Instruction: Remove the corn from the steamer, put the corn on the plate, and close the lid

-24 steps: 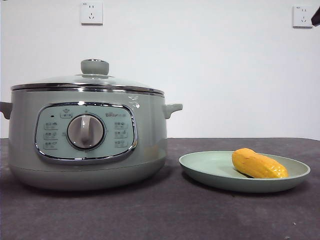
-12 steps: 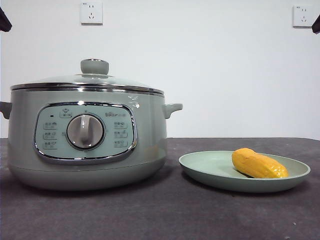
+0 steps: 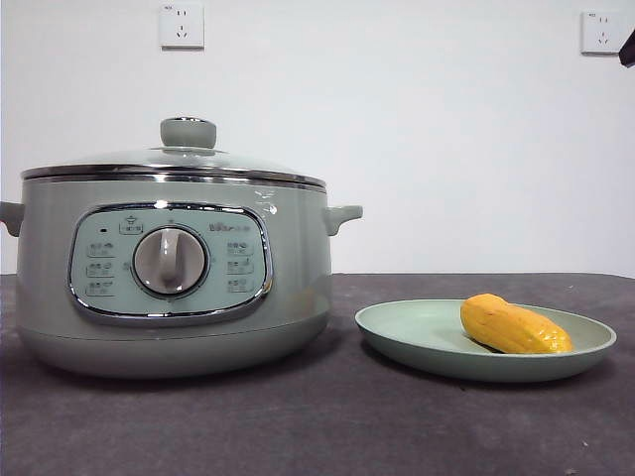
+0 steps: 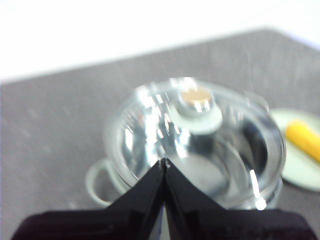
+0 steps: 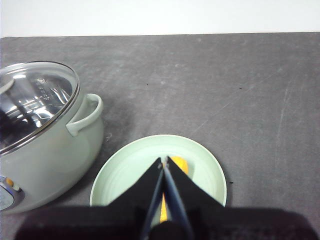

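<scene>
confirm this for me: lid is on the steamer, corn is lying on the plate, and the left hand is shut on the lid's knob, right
Not quite. The left hand is shut but holds nothing; the left wrist view shows it hanging above the lid, apart from the knob. The rest holds: the lid sits on the steamer and the corn lies on the plate, as the front view shows.
</scene>
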